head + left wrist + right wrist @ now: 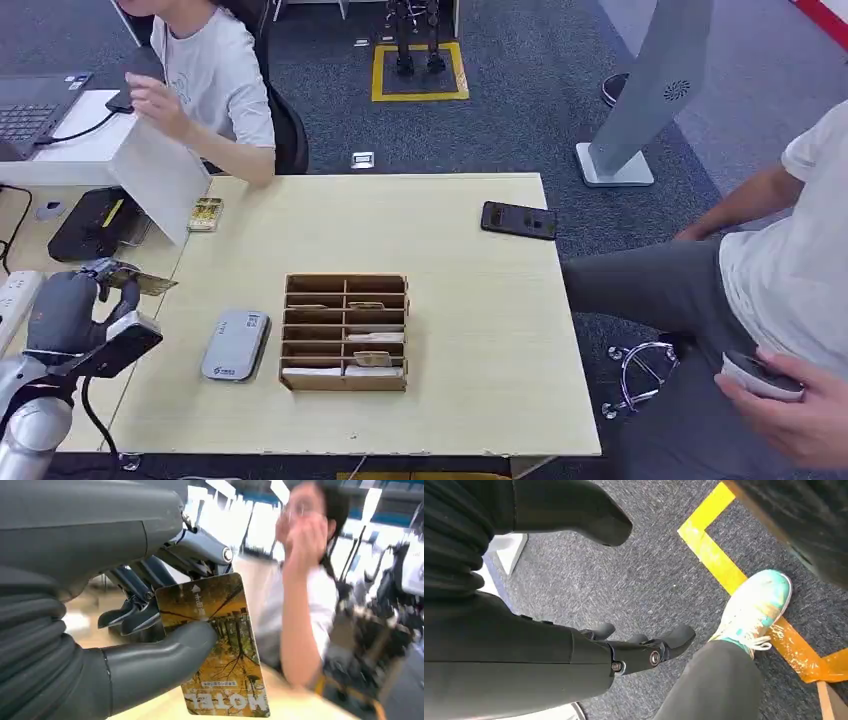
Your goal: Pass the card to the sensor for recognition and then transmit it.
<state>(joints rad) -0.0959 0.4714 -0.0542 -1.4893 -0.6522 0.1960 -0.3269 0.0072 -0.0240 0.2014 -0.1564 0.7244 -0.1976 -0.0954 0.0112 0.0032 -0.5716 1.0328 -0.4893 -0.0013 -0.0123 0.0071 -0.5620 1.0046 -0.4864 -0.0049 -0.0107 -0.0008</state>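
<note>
Left hand (75,315) pinching the yellow autumn-print hotel card (215,645) beside the table, short of the grey rounded sensor (235,345); right hand (644,647) hangs empty, fingers apart; shallow pinch risks slippage.

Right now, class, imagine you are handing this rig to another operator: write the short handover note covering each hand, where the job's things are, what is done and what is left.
Left hand: holds the card pinched between thumb and fingers, raised off the table's left edge.
Right hand: hangs by the floor, fingers apart, holding nothing.
Sensor: the grey reader lies flat on the table, just left of the wooden card rack. The card is above and to its left, not over it.
Done: card is picked up.
Left: bring the card to the sensor for recognition, then pass it on. A person sits across the table and another at the right.
</note>
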